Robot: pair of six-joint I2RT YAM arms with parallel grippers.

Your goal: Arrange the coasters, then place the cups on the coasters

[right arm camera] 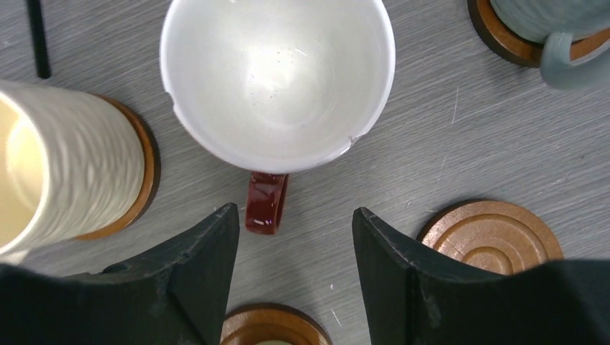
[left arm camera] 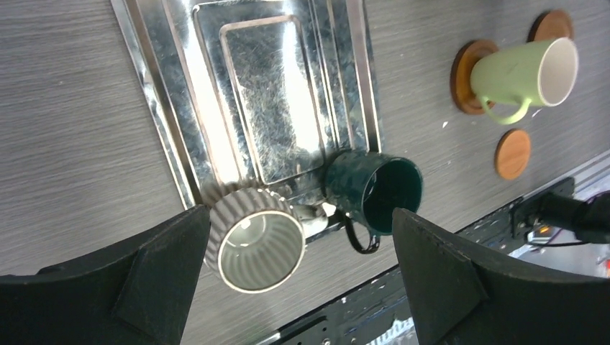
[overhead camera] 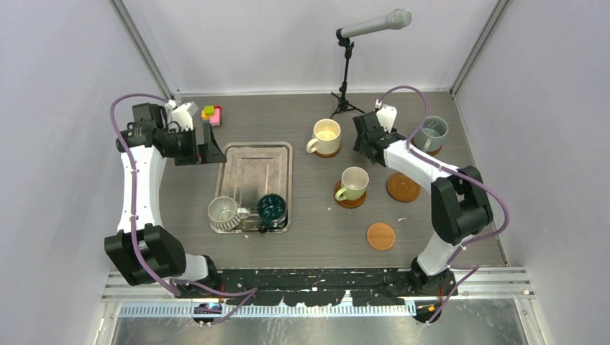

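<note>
Left gripper (left arm camera: 301, 215) gapes wide above the steel tray (left arm camera: 165, 136). Right gripper (right arm camera: 293, 212), parted and empty, hangs over the upright red-brown mug (right arm camera: 277, 79), at 3 o'clock of the cream mug (right arm camera: 65, 172) — its handle (right arm camera: 266, 201) points to 6 o'clock in the wrist view, toward the fingers' gap.

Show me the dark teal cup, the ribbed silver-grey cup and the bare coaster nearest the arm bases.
dark teal cup (overhead camera: 272, 208), top external view, its dark inside.
ribbed silver-grey cup (left arm camera: 259, 244), left wrist view, its pale inside.
bare coaster (overhead camera: 381, 236), top external view, its top face.

White arms (overhead camera: 137, 188), black joints (overhead camera: 144, 251) — purple cables (overhead camera: 133, 95).
</note>
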